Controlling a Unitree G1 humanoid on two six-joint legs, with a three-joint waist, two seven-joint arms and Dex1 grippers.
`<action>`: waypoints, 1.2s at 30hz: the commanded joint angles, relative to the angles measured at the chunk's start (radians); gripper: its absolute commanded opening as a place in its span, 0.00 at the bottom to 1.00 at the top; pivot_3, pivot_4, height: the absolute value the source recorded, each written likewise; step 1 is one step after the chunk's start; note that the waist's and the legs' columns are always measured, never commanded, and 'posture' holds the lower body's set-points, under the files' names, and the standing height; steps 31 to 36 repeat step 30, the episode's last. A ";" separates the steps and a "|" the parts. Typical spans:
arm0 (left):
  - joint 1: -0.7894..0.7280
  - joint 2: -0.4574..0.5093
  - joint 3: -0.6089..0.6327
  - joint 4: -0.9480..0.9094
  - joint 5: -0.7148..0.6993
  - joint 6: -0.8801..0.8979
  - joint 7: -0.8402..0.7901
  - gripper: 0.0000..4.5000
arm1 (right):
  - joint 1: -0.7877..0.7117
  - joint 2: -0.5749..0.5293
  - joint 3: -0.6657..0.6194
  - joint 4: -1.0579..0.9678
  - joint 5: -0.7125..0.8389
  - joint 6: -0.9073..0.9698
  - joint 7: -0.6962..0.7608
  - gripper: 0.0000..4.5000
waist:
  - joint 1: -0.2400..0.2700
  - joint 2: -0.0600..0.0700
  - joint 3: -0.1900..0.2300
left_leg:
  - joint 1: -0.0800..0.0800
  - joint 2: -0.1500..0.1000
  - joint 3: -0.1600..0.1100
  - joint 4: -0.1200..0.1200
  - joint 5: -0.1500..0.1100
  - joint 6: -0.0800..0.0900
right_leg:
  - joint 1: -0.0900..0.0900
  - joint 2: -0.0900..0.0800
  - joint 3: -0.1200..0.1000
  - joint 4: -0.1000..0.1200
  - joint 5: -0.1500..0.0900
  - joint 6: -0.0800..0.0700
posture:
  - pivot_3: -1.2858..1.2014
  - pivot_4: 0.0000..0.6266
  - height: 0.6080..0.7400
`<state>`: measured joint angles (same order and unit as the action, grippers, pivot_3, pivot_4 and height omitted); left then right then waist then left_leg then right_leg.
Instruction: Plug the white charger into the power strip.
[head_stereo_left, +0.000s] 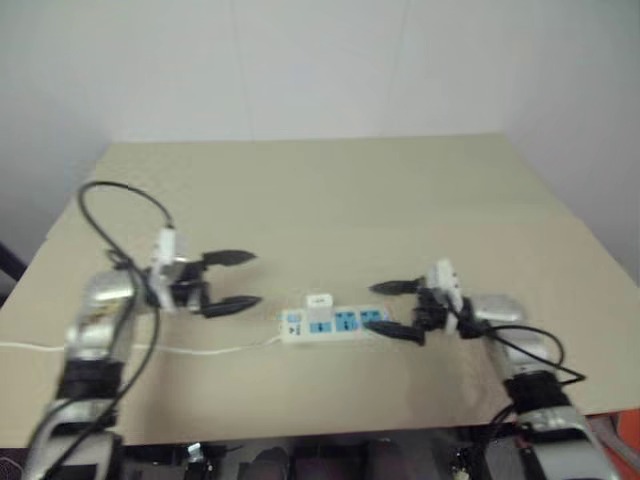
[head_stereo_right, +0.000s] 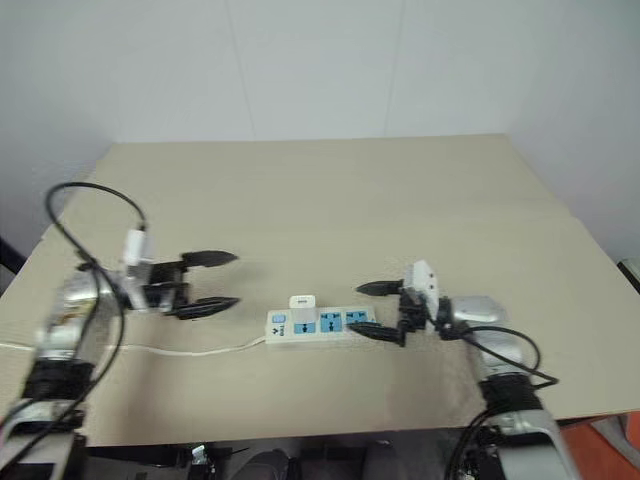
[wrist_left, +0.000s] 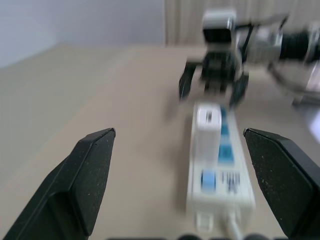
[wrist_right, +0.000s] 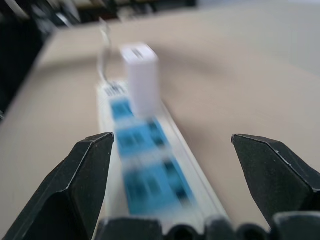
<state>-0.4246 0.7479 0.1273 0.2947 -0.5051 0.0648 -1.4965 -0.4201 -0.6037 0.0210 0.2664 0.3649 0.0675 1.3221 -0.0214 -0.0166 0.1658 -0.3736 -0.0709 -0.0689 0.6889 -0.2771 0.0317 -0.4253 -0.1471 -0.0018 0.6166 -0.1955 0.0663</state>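
The power strip (head_stereo_left: 335, 325) lies near the table's front edge, its blue sockets facing up. The white charger (head_stereo_left: 319, 300) stands upright on it, at the socket nearest the cord end; it is also visible in the right wrist view (wrist_right: 140, 82). My left gripper (head_stereo_left: 254, 279) is open, empty and apart from the strip, off its cord end and pointing toward it. My right gripper (head_stereo_left: 371, 306) is open at the strip's other end, one fingertip on each side of that end. The left wrist view looks along the strip (wrist_left: 220, 170) to the right gripper (wrist_left: 214, 87).
A thin white cord (head_stereo_left: 200, 350) runs from the strip leftward along the tan table (head_stereo_left: 330, 200), passing under my left arm. The table's front edge is in front of both grippers. A pale wall stands behind the far edge.
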 joint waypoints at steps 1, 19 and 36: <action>0.087 0.088 0.035 0.040 0.040 -0.048 -0.058 0.99 | 0.075 -0.145 -0.072 -0.158 0.023 0.072 0.027 1.00 | 0.004 0.001 0.001 | 0.000 0.000 0.000 -0.002 0.000 0.000 | 0.000 0.000 0.000 -0.002 0.000 0.000 | 0.52 0.24 1.00; 0.273 0.102 0.101 -0.145 -0.022 0.039 0.018 0.99 | 0.307 -0.392 -0.216 -0.389 0.031 0.155 -0.021 1.00 | 0.009 -0.001 0.002 | 0.000 0.006 0.005 -0.005 0.000 0.000 | 0.002 0.001 0.000 -0.006 0.000 -0.001 | 0.52 0.24 1.00; 0.230 0.080 0.081 -0.125 -0.010 0.044 0.024 0.99 | 0.321 -0.404 -0.242 -0.400 0.020 0.125 -0.060 1.00 | 0.010 -0.001 0.002 | 0.001 0.006 0.006 -0.005 0.000 0.000 | 0.002 0.001 0.000 -0.006 0.000 -0.001 | 0.52 0.24 1.00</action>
